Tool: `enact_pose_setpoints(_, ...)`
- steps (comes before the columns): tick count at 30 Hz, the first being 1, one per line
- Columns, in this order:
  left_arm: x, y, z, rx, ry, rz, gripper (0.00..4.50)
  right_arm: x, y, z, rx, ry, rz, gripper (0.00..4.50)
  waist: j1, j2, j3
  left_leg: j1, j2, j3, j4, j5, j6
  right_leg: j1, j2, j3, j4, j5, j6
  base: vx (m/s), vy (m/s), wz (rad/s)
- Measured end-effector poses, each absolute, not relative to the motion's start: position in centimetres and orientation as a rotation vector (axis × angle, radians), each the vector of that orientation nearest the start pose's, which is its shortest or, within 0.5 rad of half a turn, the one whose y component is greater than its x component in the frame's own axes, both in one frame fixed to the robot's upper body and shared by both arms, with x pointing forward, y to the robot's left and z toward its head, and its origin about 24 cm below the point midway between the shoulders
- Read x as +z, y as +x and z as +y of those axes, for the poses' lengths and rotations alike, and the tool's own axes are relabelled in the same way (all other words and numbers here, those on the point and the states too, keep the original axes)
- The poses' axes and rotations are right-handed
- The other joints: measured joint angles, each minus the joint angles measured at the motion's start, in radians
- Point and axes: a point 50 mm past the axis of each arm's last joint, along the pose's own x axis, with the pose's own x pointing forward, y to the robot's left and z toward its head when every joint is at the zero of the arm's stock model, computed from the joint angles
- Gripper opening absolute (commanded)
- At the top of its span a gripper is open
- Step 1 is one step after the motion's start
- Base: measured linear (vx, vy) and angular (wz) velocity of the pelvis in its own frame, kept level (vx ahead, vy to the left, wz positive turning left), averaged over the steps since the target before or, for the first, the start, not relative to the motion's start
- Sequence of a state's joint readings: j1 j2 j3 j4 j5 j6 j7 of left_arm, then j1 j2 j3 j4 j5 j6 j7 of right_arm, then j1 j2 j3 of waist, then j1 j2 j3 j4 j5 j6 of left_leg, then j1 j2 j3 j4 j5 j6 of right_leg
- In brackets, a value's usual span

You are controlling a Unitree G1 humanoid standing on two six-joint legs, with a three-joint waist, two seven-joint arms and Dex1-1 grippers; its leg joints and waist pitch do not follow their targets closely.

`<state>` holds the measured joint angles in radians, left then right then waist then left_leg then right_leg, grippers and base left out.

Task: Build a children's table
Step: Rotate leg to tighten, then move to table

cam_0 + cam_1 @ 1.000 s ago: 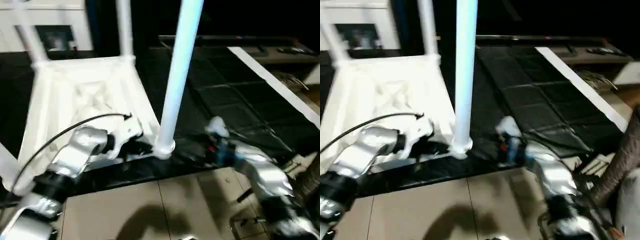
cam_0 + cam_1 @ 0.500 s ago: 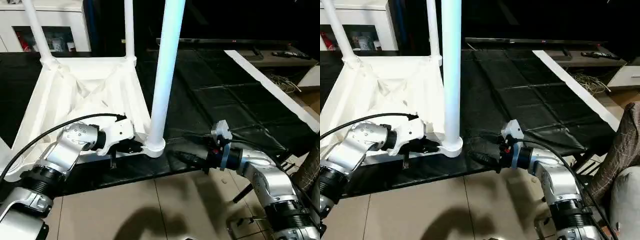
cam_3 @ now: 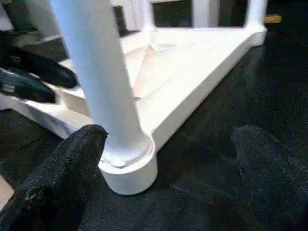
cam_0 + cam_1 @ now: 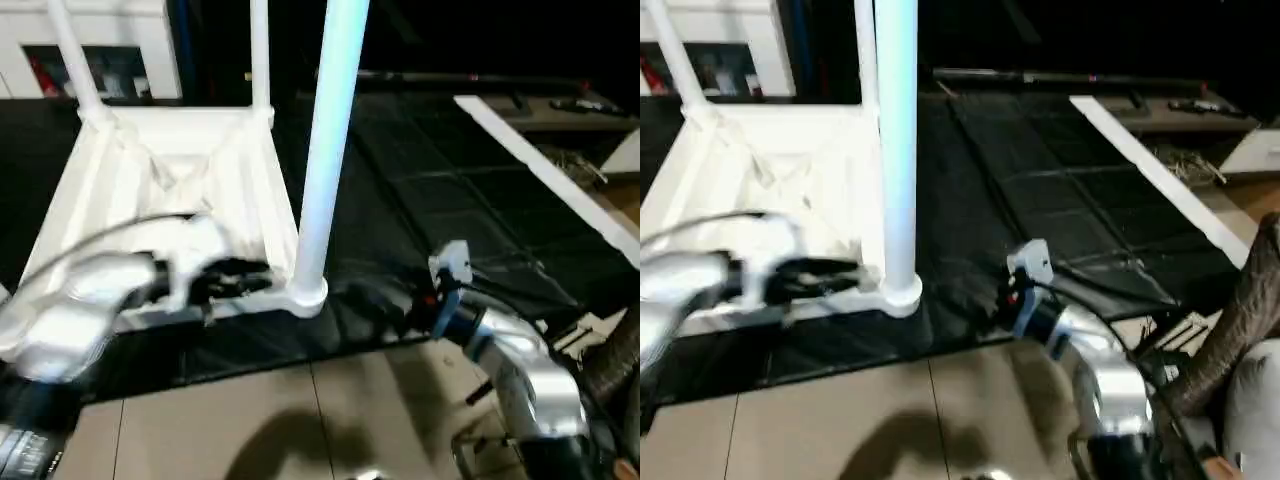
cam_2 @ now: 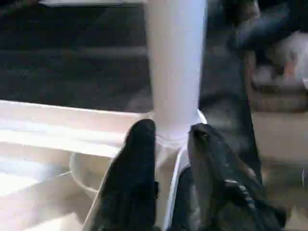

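Item: white plastic rectangular top (image 4: pixel 170 175), lying inverted.
Leg: long white tapered round leg (image 4: pixel 325 150), standing in corner socket (image 3: pixel 127 166).
Left end effector (image 5: pixel 168 144): fingers slightly parted, gripping nothing.
Right end effector (image 3: pixel 168 159): gaping wide, empty.
Advice: keeping leg vertical while seating.

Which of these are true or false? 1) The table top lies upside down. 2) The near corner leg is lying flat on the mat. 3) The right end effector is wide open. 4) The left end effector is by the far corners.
1) True: the table top shows its ribbed underside.
2) False: the leg stands upright in its corner socket.
3) True: the right end effector has its fingers spread apart, beside that socket.
4) False: the left end effector is at the near leg's base.
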<state>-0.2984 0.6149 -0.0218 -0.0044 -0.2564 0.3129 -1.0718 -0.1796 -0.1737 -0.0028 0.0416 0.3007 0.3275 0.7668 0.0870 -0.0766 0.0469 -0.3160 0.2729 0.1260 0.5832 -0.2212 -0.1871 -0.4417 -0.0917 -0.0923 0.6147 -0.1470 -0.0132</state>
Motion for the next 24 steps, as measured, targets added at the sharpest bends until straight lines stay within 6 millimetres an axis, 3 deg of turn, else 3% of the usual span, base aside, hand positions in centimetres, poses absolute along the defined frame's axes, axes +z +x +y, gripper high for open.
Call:
enact_pose_setpoints(4,11.3,26.9,20.7,-0.863,0.208,0.151,1.83,5.0,26.0,-13.7,0.768,0.157,0.206,4.50,0.002,-0.001,-0.001,0.000,0.000,0.000,0.001,0.000,0.000,0.002,0.000,0.001,-0.001,-0.004,0.007,0.000,0.000,0.00)
enact_pose_setpoints(9,9.9,25.1,20.7,-0.542,0.045,0.114,1.89,4.7,24.6,-14.0,0.673,0.103,0.239,4.50,0.000,-0.010,0.002,0.000,0.001,0.000,0.001,0.000,0.000,0.004,0.001,0.001,-0.003,-0.005,0.009,0.000,0.000,0.00)
enact_pose_setpoints(11,9.5,24.0,20.2,-0.478,0.027,0.096,1.89,4.6,24.1,-14.1,0.634,0.107,0.234,4.50,-0.004,-0.010,0.001,-0.009,-0.003,-0.016,0.002,0.000,0.001,0.009,-0.002,-0.010,-0.007,-0.006,0.010,-0.001,-0.005,0.12)
enact_pose_setpoints(12,8.8,23.3,19.6,-0.443,0.038,0.096,1.89,4.5,23.8,-14.2,0.599,0.113,0.234,4.50,-0.009,-0.001,0.002,-0.023,-0.003,-0.036,0.004,0.002,0.003,0.016,-0.005,-0.030,-0.014,-0.006,0.011,-0.003,-0.010,0.24)
enact_pose_setpoints(13,8.2,22.8,19.3,-0.412,0.047,0.106,1.89,4.3,23.5,-14.3,0.575,0.120,0.236,4.50,-0.011,0.005,0.002,-0.030,-0.003,-0.053,0.003,0.002,0.003,0.026,-0.003,-0.043,-0.024,-0.005,0.011,0.007,-0.023,0.46)
enact_pose_setpoints(14,7.5,22.4,19.1,-0.380,0.061,0.123,1.89,4.2,23.4,-14.2,0.560,0.128,0.234,4.50,-0.017,0.019,0.007,-0.039,-0.003,-0.071,0.005,0.004,0.003,0.035,-0.003,-0.059,-0.030,-0.005,0.009,0.013,-0.034,0.59)
enact_pose_setpoints(16,7.0,22.1,18.9,-0.314,0.049,0.126,1.89,4.2,23.3,-14.2,0.542,0.137,0.228,4.50,-0.027,0.030,0.011,-0.055,0.000,-0.103,0.005,0.006,0.005,0.047,0.003,-0.073,-0.028,-0.009,-0.004,0.016,-0.050,0.63)
enact_pose_setpoints(18,6.9,21.9,18.9,-0.257,0.024,0.110,1.89,4.1,22.9,-14.3,0.535,0.146,0.225,4.50,-0.029,0.034,0.012,-0.065,0.000,-0.123,0.006,0.006,0.006,0.053,0.006,-0.083,-0.013,-0.028,-0.013,0.022,-0.080,0.64)
enact_pose_setpoints(19,6.9,21.7,18.8,-0.242,0.017,0.108,1.89,4.1,22.8,-14.4,0.533,0.157,0.222,4.50,-0.028,0.032,0.010,-0.065,0.005,-0.117,0.004,0.006,0.006,0.053,0.006,-0.081,-0.008,-0.034,-0.009,0.024,-0.077,0.46)
enact_pose_setpoints(20,6.7,21.4,18.8,-0.229,0.009,0.112,1.89,4.2,22.5,-14.5,0.531,0.170,0.216,4.50,-0.015,0.028,0.010,-0.055,0.008,-0.098,-0.003,0.006,0.006,0.051,0.003,-0.071,-0.001,-0.042,0.002,0.000,0.000,0.00)
enact_pose_setpoints(22,6.4,20.7,18.4,-0.228,0.000,0.121,1.89,4.1,22.0,-15.6,0.507,0.175,0.222,4.50,0.013,0.035,0.010,-0.037,0.002,-0.057,-0.013,-0.001,0.027,0.049,-0.012,-0.047,0.000,-0.043,0.010,0.000,0.000,0.00)
enact_pose_setpoints(23,6.6,20.6,18.4,-0.223,0.000,0.106,1.89,3.9,21.7,-16.0,0.506,0.170,0.233,4.50,0.024,0.033,0.009,-0.035,-0.009,-0.036,-0.010,-0.009,0.059,0.046,-0.024,-0.030,0.000,-0.042,0.019,-0.020,0.087,-0.03)
enact_pose_setpoints(24,6.9,20.5,18.4,-0.212,0.010,0.086,1.89,3.8,21.3,-16.4,0.515,0.167,0.243,4.50,0.035,0.035,0.008,-0.034,-0.033,-0.017,-0.001,-0.012,0.094,0.045,-0.036,-0.014,0.000,-0.042,0.029,-0.020,0.087,-0.03)
